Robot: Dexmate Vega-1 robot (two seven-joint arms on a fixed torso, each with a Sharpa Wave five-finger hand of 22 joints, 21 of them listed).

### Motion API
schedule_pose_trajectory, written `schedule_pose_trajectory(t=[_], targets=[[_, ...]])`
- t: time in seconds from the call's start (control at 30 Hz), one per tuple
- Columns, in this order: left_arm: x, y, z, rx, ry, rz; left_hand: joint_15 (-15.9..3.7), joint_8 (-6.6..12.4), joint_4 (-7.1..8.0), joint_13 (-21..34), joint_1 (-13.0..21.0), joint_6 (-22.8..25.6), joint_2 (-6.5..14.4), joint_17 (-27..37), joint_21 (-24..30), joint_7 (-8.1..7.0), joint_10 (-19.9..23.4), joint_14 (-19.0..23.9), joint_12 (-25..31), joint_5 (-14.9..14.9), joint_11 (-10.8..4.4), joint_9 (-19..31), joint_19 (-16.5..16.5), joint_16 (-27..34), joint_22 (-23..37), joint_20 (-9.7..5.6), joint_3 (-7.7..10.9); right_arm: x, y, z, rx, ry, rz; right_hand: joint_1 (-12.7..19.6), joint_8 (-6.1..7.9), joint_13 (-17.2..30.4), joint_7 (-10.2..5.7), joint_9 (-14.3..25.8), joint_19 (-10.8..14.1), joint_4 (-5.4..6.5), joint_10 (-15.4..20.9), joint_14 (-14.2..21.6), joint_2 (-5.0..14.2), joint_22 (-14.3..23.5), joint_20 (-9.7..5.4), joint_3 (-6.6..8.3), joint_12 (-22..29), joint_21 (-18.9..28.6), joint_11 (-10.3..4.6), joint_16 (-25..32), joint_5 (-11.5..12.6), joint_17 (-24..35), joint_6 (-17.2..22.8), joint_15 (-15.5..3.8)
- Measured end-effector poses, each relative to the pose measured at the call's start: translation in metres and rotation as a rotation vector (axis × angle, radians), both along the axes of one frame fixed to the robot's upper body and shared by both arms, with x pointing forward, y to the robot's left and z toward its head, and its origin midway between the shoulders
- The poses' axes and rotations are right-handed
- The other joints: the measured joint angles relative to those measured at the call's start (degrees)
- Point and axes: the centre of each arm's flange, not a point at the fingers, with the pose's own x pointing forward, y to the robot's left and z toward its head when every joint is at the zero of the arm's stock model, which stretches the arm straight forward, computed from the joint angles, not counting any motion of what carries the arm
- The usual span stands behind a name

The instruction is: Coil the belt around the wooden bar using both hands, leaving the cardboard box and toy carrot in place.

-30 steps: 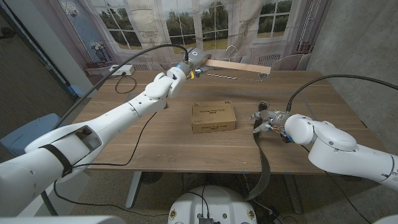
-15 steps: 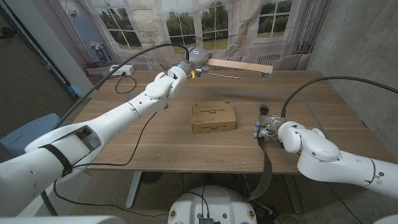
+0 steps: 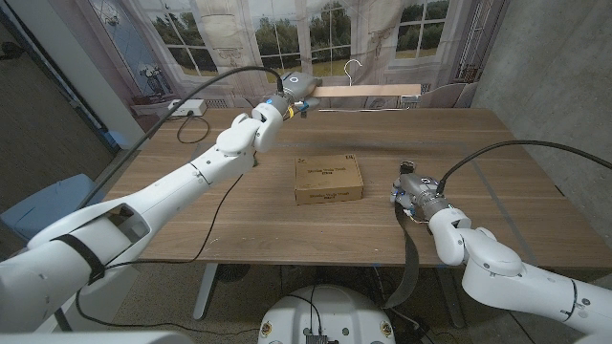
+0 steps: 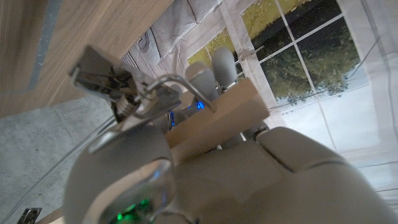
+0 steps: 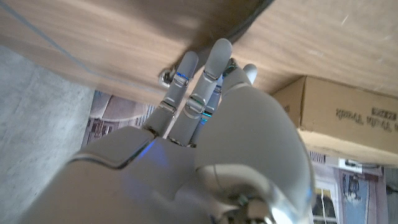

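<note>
**A:** Up goes the wooden bar (image 3: 368,91)! A second ago its far end sat low by the counter (image 3: 239,205); now it hangs level, clear of the surface, with the left hand (image 3: 292,93) gripping its near end. The wire hook (image 3: 353,67) rides above it.

**B:** And the right hand (image 3: 416,191) has slid nearer the robot, just beside the cardboard box (image 3: 328,179). The belt (image 3: 409,260) runs from under that hand and drops over the counter's near edge.

**A:** Is it holding the belt?

**B:** Can't tell. In the right wrist view the fingers (image 5: 211,68) reach along the wood beside the dark strap (image 5: 249,18), but whether they clamp it isn't shown.

**A:** So progress?

**B:** Early, I'd say. Bar lifted, belt well apart from it, no wrap started. Every turn is left. The box sits undisturbed; I can't pick out the toy carrot.

**A:** The left wrist view adds something: a metal clip (image 4: 102,74) at the bar's end and fingers closed round the wood, detail the head view blurs.
</note>
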Motion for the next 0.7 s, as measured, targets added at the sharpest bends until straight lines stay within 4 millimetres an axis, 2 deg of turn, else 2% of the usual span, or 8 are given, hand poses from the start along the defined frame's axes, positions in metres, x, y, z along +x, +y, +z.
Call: schedule_pose_trajectory(t=[0.17, 0.4, 0.43, 0.7], targets=[[-0.004, 0.017, -0.002, -0.047, 0.023, 0.009, 0.00, 0.22, 0.00, 0.00, -0.30, 0.00, -0.30, 0.13, 0.00, 0.00, 0.00, 0.00, 0.00, 0.00, 0.00, -0.17, 0.00, 0.01, 0.00, 0.00, 0.00, 0.002, -0.003, 0.002, 0.040, -0.163, -0.006, 0.29, 0.19, 0.00, 0.41, 0.07, 0.00, -0.02, 0.00, 0.50, -0.32, -0.27, 0.00, -0.47, 0.45, 0.65, 0.00, 0.00, 0.33, 0.76, 0.41, -0.29], [-0.009, 0.036, -0.007, -0.027, 0.029, 0.081, 0.00, 0.22, -0.25, -0.01, -0.29, 0.00, -0.30, 0.15, 0.00, 0.00, 0.00, 0.00, 0.00, -0.27, 0.00, -0.34, 0.01, 0.20, 0.01, 0.00, 0.24, 0.002, -0.007, 0.007, 0.096, -0.369, -0.021, 0.10, 0.44, 0.00, 0.40, 0.30, 0.01, 0.15, 0.01, 0.81, -0.51, -0.52, -0.01, -0.65, 0.63, 1.09, 0.01, 0.00, 0.55, 1.60, 0.40, -0.19], [-0.010, 0.038, -0.008, -0.018, 0.026, 0.095, 0.00, 0.22, -0.21, 0.00, -0.29, 0.00, -0.30, 0.15, 0.00, 0.00, 0.00, 0.00, 0.00, -0.27, 0.00, -0.43, 0.00, 0.41, 0.01, 0.00, 0.28, 0.004, -0.008, 0.006, 0.104, -0.378, -0.030, 0.04, 0.46, 0.00, 0.40, 0.38, 0.02, 0.22, 0.91, 0.81, -0.58, -0.60, -0.02, -0.72, 0.63, 1.35, 0.91, 0.00, 0.65, 1.66, 0.40, -0.19], [-0.014, 0.048, -0.013, 0.043, 0.016, 0.177, 0.00, 0.43, -0.01, -0.01, -0.46, 0.00, -0.14, 0.15, 0.32, 0.00, 0.00, 0.00, 0.00, -0.28, 0.00, -0.70, 0.01, 0.41, 0.01, 0.00, 0.48, 0.002, -0.014, 0.012, 0.153, -0.536, -0.045, 0.32, 0.46, 0.00, 0.53, 0.61, 0.02, 0.22, 0.91, 1.13, -0.86, -0.80, -0.02, -1.19, 0.63, 2.13, 0.91, -0.33, 0.78, 2.70, 0.91, -0.48]])
